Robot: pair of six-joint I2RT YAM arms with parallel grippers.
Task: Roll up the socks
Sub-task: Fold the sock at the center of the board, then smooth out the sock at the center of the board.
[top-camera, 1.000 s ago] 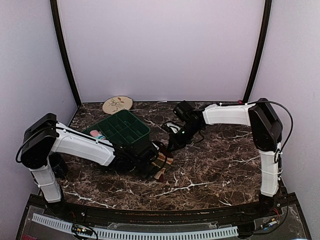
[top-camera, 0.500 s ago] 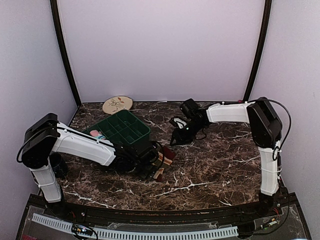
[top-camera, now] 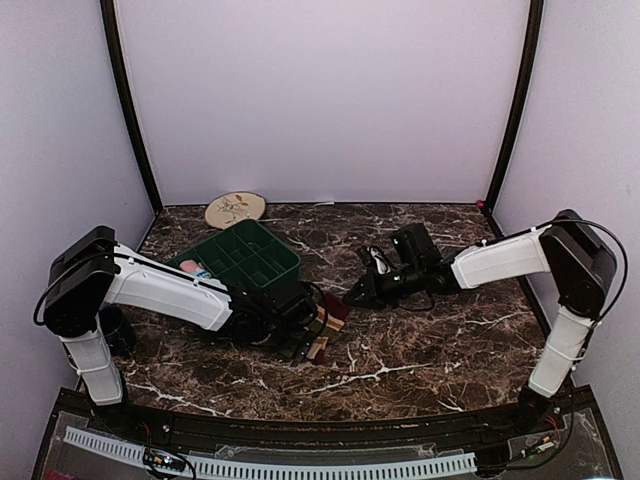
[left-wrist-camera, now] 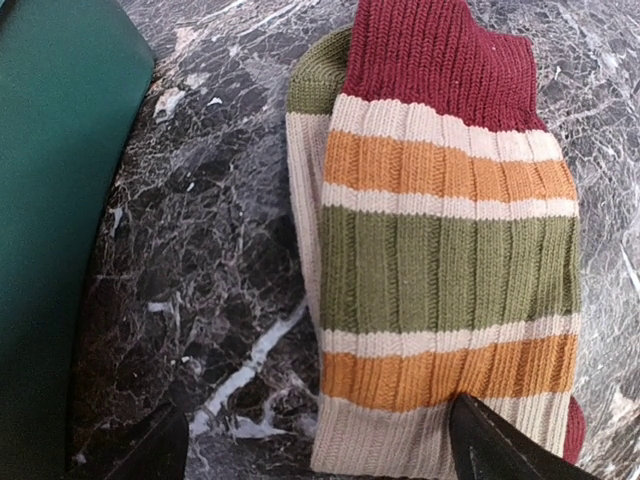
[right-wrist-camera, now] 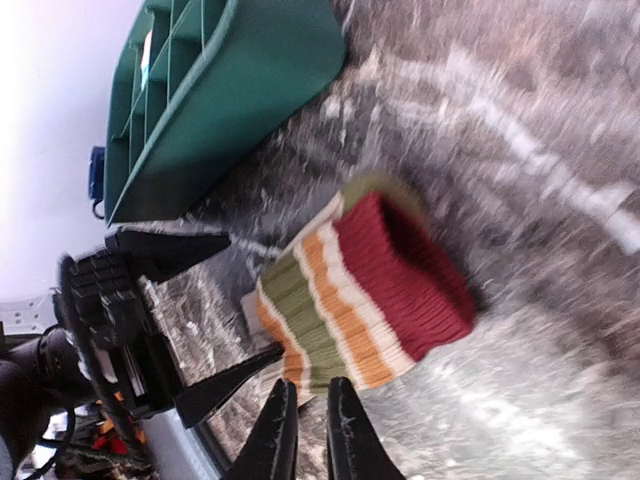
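- Closest to me on the marble table [top-camera: 430,350], my left arm lies low and reaches in toward the centre. The left gripper [left-wrist-camera: 318,420] is spread wide and clamps nothing.
- On the left wrist camera one finger is down on bare marble to the side of the striped sock [left-wrist-camera: 440,260]. The other finger sits at the opposite lower corner, over the sock's edge, so the cream end lies between the two.
- The striped sock rests on the table just in front of the near corner of the green compartment tray [right-wrist-camera: 250,80], close to it but apart. It runs in cream, orange and olive bands up to a dark red ribbed end, with a second olive and cream layer showing along one side.
- From the right wrist camera the sock looks laid flat and folded in layers, with its dark red end facing that camera.
- A little farther out, the right gripper [right-wrist-camera: 308,400] hangs off the sock's dark red end, near it but not touching. Its fingers are drawn almost together with only a slit between them, and I see nothing in it.
- The pink sock [top-camera: 191,268] sits in a compartment at the left end of the tray.
- At the back edge, a round plate [top-camera: 235,210] with a leafy pattern lies flat beyond the tray.
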